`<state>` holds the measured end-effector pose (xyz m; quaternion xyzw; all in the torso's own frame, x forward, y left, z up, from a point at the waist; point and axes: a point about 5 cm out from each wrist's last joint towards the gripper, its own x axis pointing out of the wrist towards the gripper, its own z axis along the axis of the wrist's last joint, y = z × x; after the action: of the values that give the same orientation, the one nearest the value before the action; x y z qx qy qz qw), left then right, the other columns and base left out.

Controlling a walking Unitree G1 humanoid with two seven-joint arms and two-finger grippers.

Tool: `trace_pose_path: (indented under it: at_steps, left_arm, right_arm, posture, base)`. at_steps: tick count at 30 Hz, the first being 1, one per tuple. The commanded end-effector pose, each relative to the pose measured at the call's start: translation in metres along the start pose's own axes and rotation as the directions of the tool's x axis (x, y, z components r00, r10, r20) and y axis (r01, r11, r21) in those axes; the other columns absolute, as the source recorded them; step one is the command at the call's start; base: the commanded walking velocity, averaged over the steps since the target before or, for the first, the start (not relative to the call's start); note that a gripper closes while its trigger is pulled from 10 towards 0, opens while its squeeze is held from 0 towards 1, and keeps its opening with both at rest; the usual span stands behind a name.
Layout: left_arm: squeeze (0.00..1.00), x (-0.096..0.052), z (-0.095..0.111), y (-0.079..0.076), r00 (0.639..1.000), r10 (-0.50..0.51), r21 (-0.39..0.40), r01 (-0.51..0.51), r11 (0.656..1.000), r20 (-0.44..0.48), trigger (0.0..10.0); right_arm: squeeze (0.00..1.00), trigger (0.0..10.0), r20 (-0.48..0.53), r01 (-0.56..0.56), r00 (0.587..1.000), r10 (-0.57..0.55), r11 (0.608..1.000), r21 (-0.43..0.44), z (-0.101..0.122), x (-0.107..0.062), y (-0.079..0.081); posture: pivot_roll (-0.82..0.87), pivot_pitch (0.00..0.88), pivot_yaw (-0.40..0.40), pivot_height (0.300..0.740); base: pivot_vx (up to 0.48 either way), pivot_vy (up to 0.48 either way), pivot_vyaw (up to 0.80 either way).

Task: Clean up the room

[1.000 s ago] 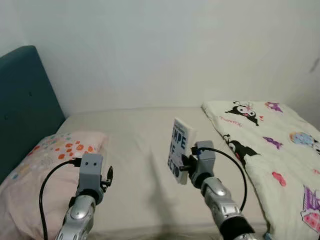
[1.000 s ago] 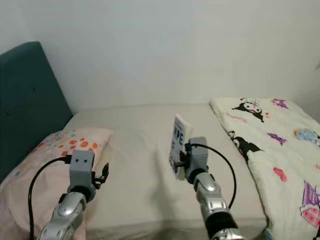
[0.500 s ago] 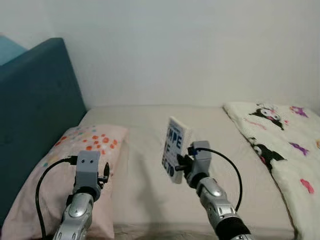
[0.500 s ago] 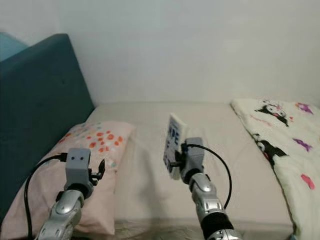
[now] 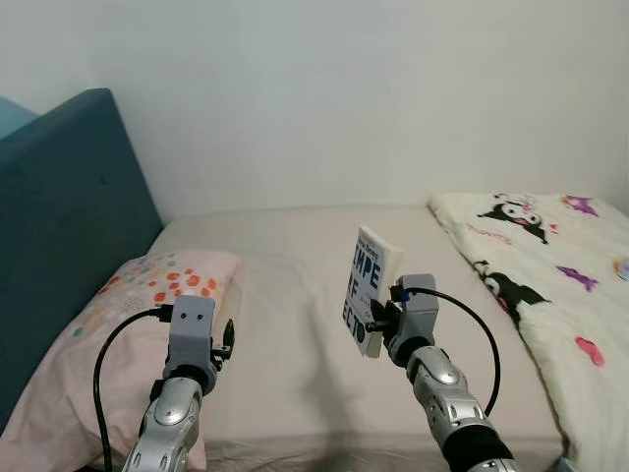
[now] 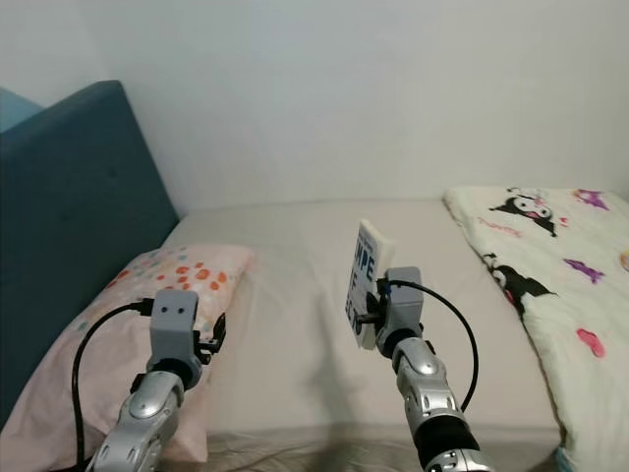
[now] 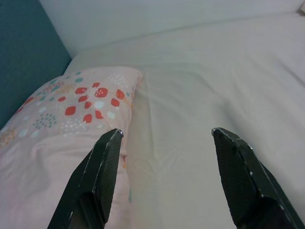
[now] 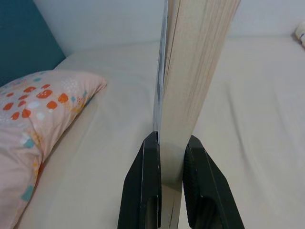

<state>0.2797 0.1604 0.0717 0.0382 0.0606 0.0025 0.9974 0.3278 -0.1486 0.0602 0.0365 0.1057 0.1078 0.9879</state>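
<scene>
The right gripper [image 8: 167, 157] is pinching a paperback book [image 5: 371, 288] by the lower part of its open page side, the two black fingers [image 8: 143, 191] pressing flat against front and back covers, and it is carrying the book upright in the air above the bare sheet of the bed [image 5: 295, 285]. The book is hanging free, touching nothing but the fingers, about midway between the flowered pillow [image 5: 128, 295] and the cartoon-print quilt [image 5: 550, 265].

To my eye it is handling as a light, fairly stiff thing: the block of pages is standing straight with no sag. Gripped low like this it is top-heavy and could swing or slide, since a glossy cover gives little bite. A hold nearer the spine or the middle of the covers would be steadier. It is not fragile, though the corners would dent if dropped on something hard.

The left gripper [image 7: 164, 136] is hovering with its fingers spread wide and nothing between them, over the sheet just beside the pillow.

Against the frame half a second ago, the whole scene is sitting further left, with more quilt and less of the teal headboard [image 5: 59, 216] showing, so the head is turning right; the book is keeping the same upright pose in the same grip
</scene>
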Motion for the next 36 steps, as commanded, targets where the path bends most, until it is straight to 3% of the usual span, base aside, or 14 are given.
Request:
trace_pose_path:
  at_steps: [1,9,36]
  left_arm:
    - [0.0,-0.0012,-0.0074,0.0016,0.999,0.003,0.021,-0.002,1.0,-0.036,10.0]
    - [0.0,-0.0013,-0.0084,0.0043,0.999,0.015,0.021,-0.014,1.0,-0.045,10.0]
    - [0.0,-0.0021,-0.01,0.0034,0.998,0.018,-0.013,-0.019,1.0,-0.06,10.0]
  right_arm:
    - [0.0,10.0,0.009,-0.059,0.998,0.059,0.998,0.02,0.0067,0.0053,0.0087]
    - [0.0,10.0,-0.015,-0.138,0.99,0.138,0.99,0.036,0.0042,0.0047,0.0157]
    - [0.0,10.0,-0.013,-0.149,0.989,0.149,0.988,0.035,0.0031,0.0031,0.017]
  posture:
    - [-0.01,0.0,0.009,0.74]
    - [-0.01,0.0,0.005,0.725]
    - [-0.01,0.0,0.008,0.625]
  base:
    - [0.0,0.0,0.0]
    - [0.0,0.0,0.0]
    - [0.0,0.0,0.0]
